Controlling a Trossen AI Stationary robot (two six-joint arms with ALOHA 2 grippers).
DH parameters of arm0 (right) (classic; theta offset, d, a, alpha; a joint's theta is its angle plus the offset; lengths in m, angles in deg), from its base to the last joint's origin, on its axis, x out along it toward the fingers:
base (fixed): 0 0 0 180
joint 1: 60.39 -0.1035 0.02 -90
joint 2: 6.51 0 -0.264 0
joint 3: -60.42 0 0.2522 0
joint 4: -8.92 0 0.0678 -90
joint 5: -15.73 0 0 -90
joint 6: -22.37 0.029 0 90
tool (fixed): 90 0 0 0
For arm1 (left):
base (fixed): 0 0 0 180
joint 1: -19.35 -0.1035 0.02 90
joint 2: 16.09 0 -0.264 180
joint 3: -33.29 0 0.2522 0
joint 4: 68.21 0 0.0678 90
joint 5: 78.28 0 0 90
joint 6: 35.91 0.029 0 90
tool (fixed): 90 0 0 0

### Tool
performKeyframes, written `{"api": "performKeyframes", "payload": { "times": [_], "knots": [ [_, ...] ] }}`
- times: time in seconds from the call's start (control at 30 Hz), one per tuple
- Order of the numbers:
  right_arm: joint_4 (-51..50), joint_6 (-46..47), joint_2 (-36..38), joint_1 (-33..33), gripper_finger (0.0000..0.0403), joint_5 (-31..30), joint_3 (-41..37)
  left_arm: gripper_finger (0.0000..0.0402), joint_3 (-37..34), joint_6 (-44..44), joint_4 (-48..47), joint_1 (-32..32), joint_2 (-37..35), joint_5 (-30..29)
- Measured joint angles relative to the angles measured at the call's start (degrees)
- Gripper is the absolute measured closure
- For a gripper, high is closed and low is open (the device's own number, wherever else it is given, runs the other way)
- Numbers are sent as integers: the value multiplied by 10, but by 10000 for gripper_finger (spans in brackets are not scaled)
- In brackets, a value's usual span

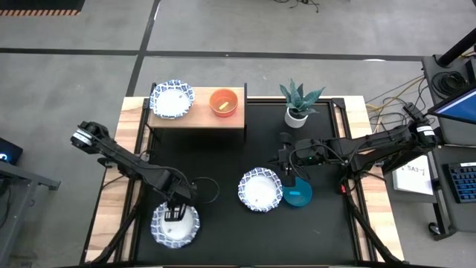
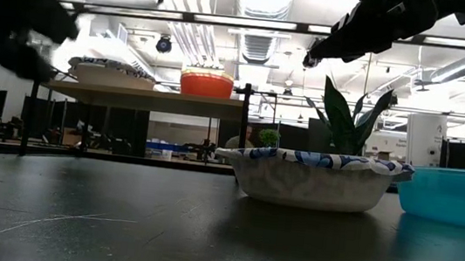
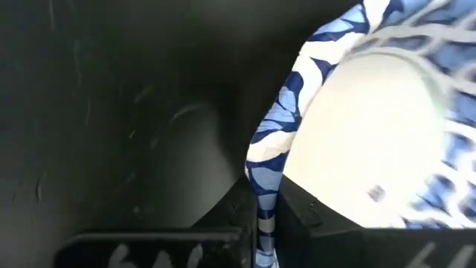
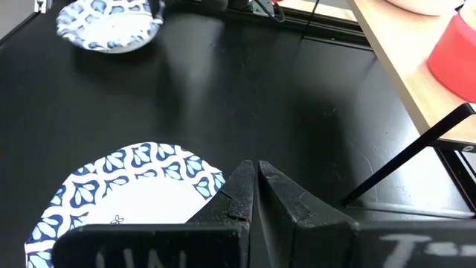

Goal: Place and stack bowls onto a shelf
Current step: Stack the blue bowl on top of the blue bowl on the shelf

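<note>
The light-wood shelf [image 1: 197, 117] stands at the mat's far side and carries a white, blue-rimmed bowl [image 1: 172, 99] and a red-orange bowl [image 1: 223, 103], both resting on their bases. A second blue-rimmed bowl [image 1: 259, 190] and a teal bowl [image 1: 298, 196] sit side by side on the mat [image 1: 223, 160]. My left gripper [image 1: 175, 212] is shut on a third blue-rimmed bowl [image 1: 175, 226] near the table's near edge. My right gripper [image 1: 286, 176] is shut and empty, raised above the gap between the middle bowl and the teal bowl. My left gripper pinches the bowl's wavy blue rim [image 3: 262, 195] between its two fingers, one finger inside the bowl and one outside. The fingers come from above, slanting from the far side, and lie across the rim. Whether the bowl is lifted off the mat I cannot tell.
A small white pot with a green spiky plant [image 1: 297, 104] stands just right of the shelf at the mat's far edge. The shelf's thin black legs [image 4: 405, 160] rise from the mat. Cables and a desk lie beyond the table's right edge. Bare mat lies in front of the shelf.
</note>
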State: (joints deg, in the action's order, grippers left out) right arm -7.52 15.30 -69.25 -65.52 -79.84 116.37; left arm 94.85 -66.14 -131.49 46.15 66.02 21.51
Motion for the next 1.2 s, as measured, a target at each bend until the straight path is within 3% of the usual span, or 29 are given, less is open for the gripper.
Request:
{"api": "performKeyframes", "payload": {
  "times": [0.23,0.4,0.63,0.73,0.9,1.03,1.2],
  "knots": [
    [-5,-3,0,0,394,0,-1,401,96,6,-26,-22,-61,-33],
    [-5,-5,0,0,394,0,-1,401,175,12,-72,-79,-138,-111],
    [-5,-6,0,0,394,0,-1,401,329,-25,-245,-240,-206,-327],
    [-5,-5,0,0,394,0,-1,401,393,-22,-313,-348,-204,-372],
    [-5,2,0,0,394,0,-1,402,468,76,-326,-561,-192,-349],
    [-5,5,0,0,394,0,-1,401,504,153,-323,-714,-171,-282],
    [-4,6,0,0,394,0,-1,401,510,217,-321,-835,-139,-183]
  ]
}}
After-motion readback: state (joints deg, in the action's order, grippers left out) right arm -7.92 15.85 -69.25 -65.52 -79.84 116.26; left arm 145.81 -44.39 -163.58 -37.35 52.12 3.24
